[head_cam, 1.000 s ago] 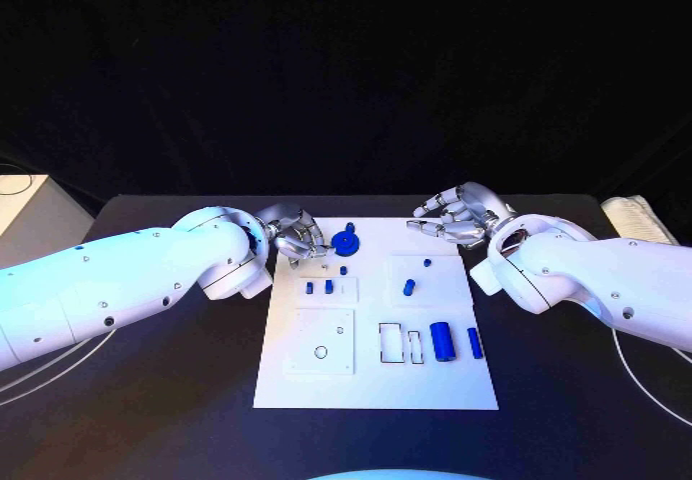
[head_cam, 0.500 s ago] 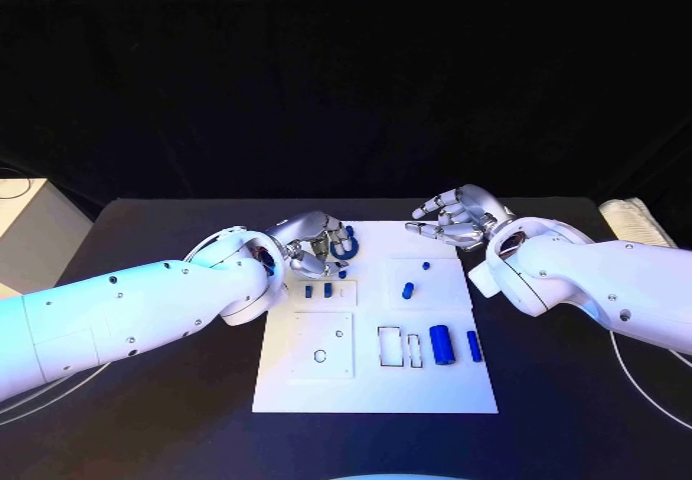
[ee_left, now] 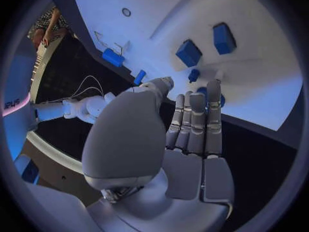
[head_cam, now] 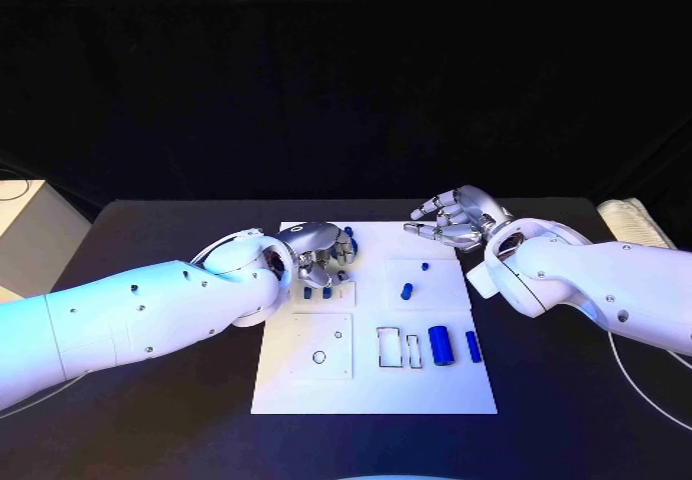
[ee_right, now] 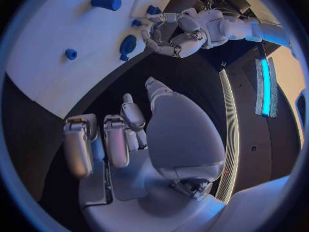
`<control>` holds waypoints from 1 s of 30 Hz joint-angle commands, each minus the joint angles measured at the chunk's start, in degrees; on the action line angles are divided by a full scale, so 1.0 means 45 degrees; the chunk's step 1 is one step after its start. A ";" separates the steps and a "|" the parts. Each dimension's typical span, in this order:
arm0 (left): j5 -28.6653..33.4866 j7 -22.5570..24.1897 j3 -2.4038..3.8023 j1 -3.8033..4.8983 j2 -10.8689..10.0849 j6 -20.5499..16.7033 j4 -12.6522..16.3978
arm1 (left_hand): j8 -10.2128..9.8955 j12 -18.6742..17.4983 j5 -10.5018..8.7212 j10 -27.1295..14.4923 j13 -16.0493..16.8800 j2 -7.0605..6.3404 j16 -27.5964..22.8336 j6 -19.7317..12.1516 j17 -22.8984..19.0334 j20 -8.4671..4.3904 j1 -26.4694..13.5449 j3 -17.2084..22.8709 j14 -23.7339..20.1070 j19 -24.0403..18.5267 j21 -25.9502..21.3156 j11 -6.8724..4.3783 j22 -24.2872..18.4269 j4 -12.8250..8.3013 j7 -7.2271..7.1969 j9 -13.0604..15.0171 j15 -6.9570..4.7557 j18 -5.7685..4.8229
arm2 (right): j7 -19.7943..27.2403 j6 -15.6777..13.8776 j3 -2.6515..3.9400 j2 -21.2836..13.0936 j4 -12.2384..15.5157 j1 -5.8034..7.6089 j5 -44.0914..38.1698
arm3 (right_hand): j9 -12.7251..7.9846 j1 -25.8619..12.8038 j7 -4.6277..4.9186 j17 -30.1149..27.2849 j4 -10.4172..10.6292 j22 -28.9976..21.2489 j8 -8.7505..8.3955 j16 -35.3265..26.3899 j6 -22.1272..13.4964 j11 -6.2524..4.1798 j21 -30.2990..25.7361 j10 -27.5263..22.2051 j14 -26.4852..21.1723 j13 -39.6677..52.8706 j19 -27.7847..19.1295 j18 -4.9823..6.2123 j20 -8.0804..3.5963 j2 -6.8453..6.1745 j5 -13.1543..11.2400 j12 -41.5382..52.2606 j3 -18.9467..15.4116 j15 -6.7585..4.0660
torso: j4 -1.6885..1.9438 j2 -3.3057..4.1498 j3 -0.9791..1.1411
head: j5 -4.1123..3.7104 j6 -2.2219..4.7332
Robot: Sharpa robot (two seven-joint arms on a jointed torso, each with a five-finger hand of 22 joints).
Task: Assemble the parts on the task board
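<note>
left hand [head_cam: 320, 262], now shifted down over the task board [head_cam: 378, 385] with nothing held, nearing the small blue parts; right hand [head_cam: 459, 218] curled empty at the board's far corner

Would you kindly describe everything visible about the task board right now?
The task board is a flat white rectangular plate, plastic by its look, lying on the black table between the two arms. Dark outlines mark recesses on it: a small ring, a rectangle and a narrow slot. Small blue parts lie on it, with a cylinder near the slot. The left hand is over its far left corner, among the parts there; the right hand hovers at its far right corner, fingers curled.
</note>
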 commanded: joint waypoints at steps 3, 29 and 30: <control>-0.0822 -0.1027 0.0007 -0.0005 0.0126 0.0970 -0.0122 | -0.0047 -0.0091 0.0057 0.0061 -0.0065 -0.0054 0.0142 0.0179 0.0038 0.0004 0.0064 -0.0051 0.0104 0.0092 0.0115 0.0001 0.0045 0.0056 -0.0025 -0.0089 0.0000 0.0172 | 0.0182 -0.0003 0.0001 0.0007 0.0028 -0.0011 -0.0122 | -0.0004 0.0027 -0.0007 0.2301 -0.0061 0.3080 0.0041 -0.0076 -0.0100 0.0021 -0.0064 -0.0110 0.1043 -0.0010 0.1103 -0.0073 -0.0017 -0.0026 0.0014 -0.0045 0.0011 0.0006 | 0.0002 0.0006 0.0011 | -0.0016 -0.0017; -0.0617 -0.1516 0.0023 -0.0004 0.0463 0.1152 -0.0478 | -0.0324 -0.0417 0.0016 0.0777 -0.0773 0.0166 0.1202 0.1091 0.0430 -0.0114 0.0442 0.0793 0.0715 0.0285 0.0956 -0.0179 0.0799 -0.0031 -0.0241 -0.1042 -0.0150 0.0133 | 0.0156 0.0026 0.0001 -0.0017 0.0083 -0.0010 -0.0157 | -0.0004 0.0022 -0.0011 0.2271 -0.0053 0.3086 0.0056 -0.0096 -0.0106 0.0018 -0.0056 -0.0085 0.1033 -0.0022 0.1108 -0.0075 -0.0022 -0.0028 0.0012 -0.0051 0.0011 0.0002 | 0.0016 0.0008 0.0010 | -0.0076 -0.0063; -0.0604 -0.1528 0.0023 -0.0004 0.0470 0.1143 -0.0487 | -0.0375 -0.0561 0.0010 0.0829 -0.0885 0.0159 0.1211 0.1178 0.0327 -0.0139 0.0440 0.0878 0.0672 0.0234 0.0977 -0.0208 0.0806 -0.0046 -0.0258 -0.1120 -0.0185 0.0139 | 0.0154 0.0026 0.0001 -0.0019 0.0086 -0.0010 -0.0159 | -0.0004 0.0022 -0.0011 0.2271 -0.0053 0.3086 0.0056 -0.0096 -0.0106 0.0018 -0.0056 -0.0085 0.1033 -0.0022 0.1108 -0.0075 -0.0022 -0.0028 0.0012 -0.0051 0.0011 0.0002 | 0.0016 0.0008 0.0010 | -0.0076 -0.0063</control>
